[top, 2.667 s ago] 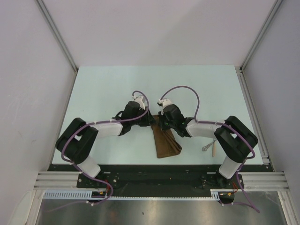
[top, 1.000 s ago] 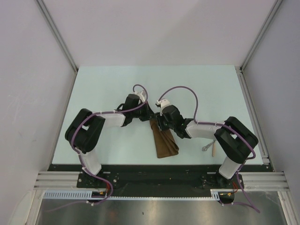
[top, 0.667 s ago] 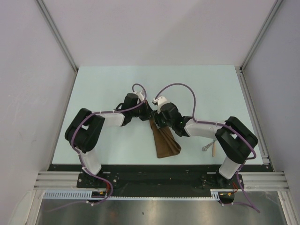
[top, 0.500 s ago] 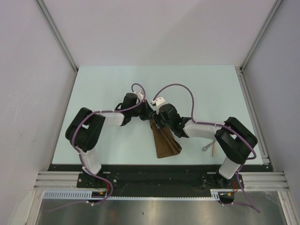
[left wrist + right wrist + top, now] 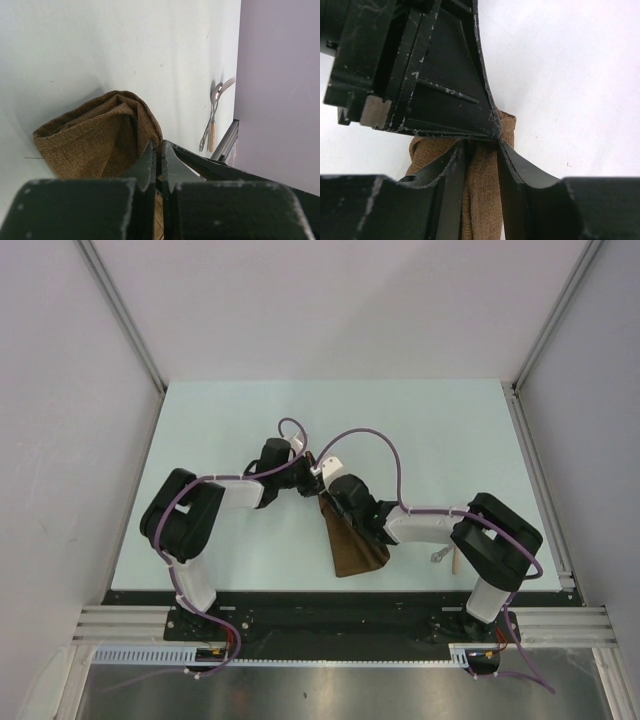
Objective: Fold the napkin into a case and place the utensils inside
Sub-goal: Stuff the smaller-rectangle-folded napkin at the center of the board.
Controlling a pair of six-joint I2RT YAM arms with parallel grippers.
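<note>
Centrally on the pale worktop (image 5: 220, 430), near its front edge, lies the napkin (image 5: 352, 545) — dark brown and folded into a narrow wedge that widens toward that edge. The left end effector (image 5: 157, 150) is pinched together on the cloth's far, narrow tip. The right end effector (image 5: 481, 147) straddles the same end just beside it, fingers partly apart with cloth between them — whether they press it cannot be told. The utensils (image 5: 447, 556) lie together to the right, well apart from the napkin.

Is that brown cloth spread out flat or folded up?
Folded. The napkin lies as a narrow wedge, with overlapping layers and creases showing at its rounded end.
</note>
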